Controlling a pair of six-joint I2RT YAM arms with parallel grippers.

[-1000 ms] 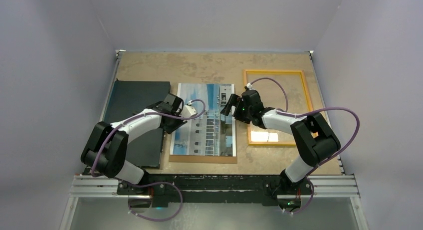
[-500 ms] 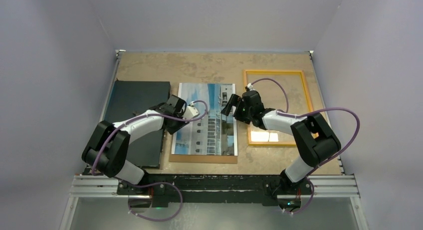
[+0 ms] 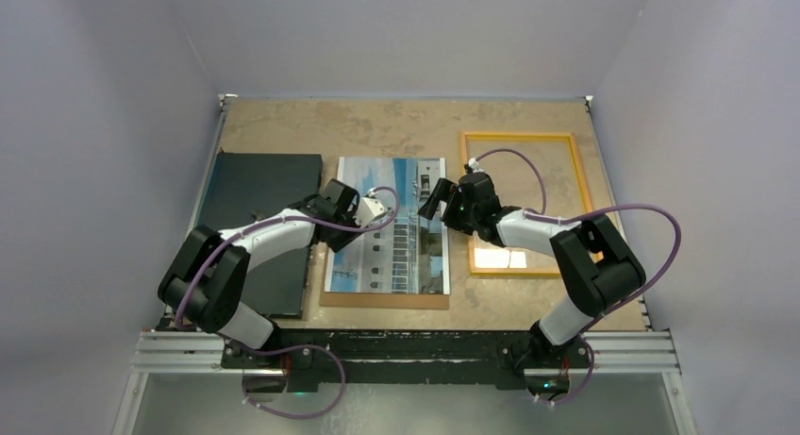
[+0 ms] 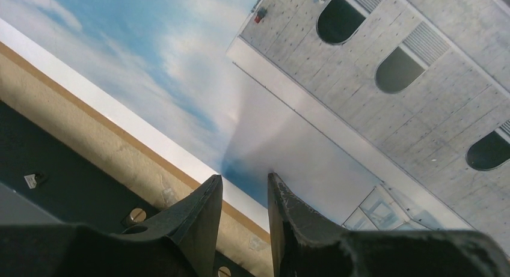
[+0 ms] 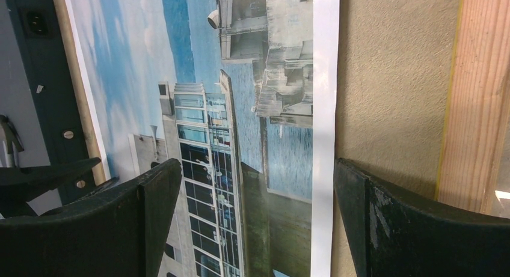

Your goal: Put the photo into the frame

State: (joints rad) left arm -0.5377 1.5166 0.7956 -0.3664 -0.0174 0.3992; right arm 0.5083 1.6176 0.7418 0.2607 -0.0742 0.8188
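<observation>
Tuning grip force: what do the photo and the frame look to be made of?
The photo is probably glossy print paper: a pale sheen streaks across it in the left wrist view. The frame looks like wood with a yellow-orange painted edge: straight grain lines show in the right wrist view.

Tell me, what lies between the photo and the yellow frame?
A bare strip of tan table separates the photo from the frame. The right wrist view shows this most clearly.

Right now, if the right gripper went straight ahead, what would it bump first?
Probably the photo: the open right gripper points at its white edge, though the height above it is unclear.
</observation>
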